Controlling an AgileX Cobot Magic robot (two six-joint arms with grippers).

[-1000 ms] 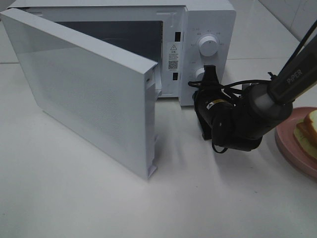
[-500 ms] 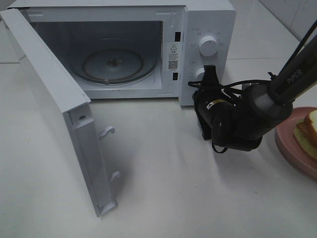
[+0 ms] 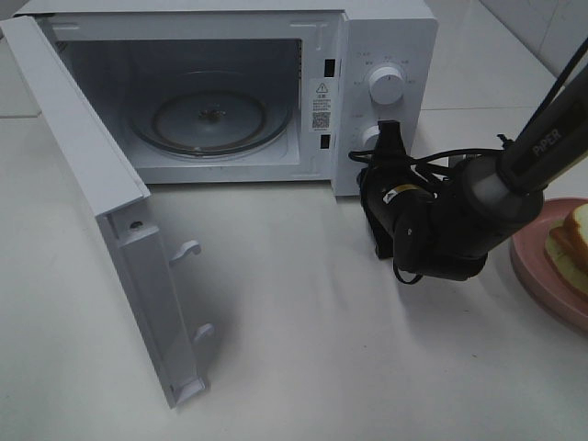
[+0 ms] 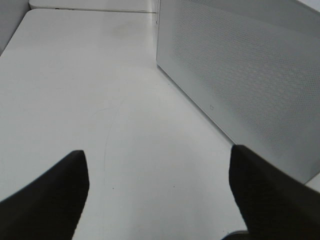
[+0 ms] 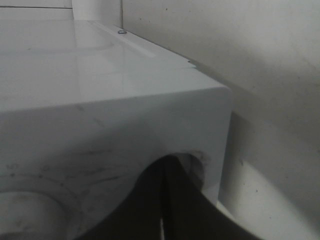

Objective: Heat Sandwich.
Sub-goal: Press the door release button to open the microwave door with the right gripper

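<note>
The right arm point(image 3: 542, 147) reached in from the right, forearm sloping down, wrist turned toward the microwave point(image 3: 386, 37). The right gripper point(image 3: 390, 129) had its fingers pressed together at the lower knob point(image 3: 370, 136), seemingly touching it, though the tip hid the contact. The left gripper point(image 4: 157, 152) hovered, spread wide and holding nothing, over the table point(image 4: 75, 75) beside the open door point(image 4: 240, 65). The sandwich point(image 3: 571, 243) lay on the pink plate point(image 3: 542, 276), well apart from the microwave.

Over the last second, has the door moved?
Yes. The door swung further open, leftward away from the microwave front, uncovering the turntable.
</note>
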